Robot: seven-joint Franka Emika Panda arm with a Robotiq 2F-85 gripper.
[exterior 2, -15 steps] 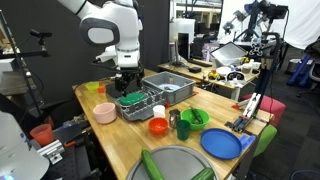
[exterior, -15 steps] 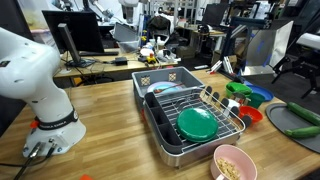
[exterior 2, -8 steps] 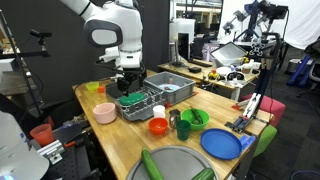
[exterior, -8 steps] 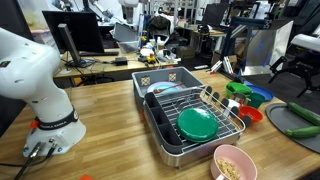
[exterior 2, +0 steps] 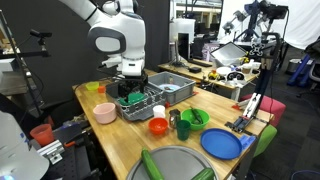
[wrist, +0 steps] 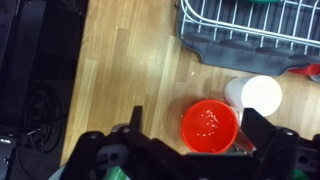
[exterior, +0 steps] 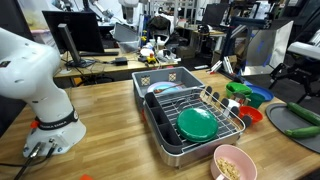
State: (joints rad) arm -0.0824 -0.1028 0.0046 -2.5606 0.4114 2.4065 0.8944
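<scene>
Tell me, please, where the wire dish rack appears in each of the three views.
Exterior view: the wire dish rack sits at centre, holding a green plate.
Exterior view: it is left of centre, below the white arm.
Wrist view: it fills the top right corner, cut off.
Shared landmark: the grey mat under it.

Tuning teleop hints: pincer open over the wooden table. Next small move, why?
Probably shift the pincer sideways toward the white round cup: the red round bowl lies off-centre below its open jaws, nearer that side.
</scene>
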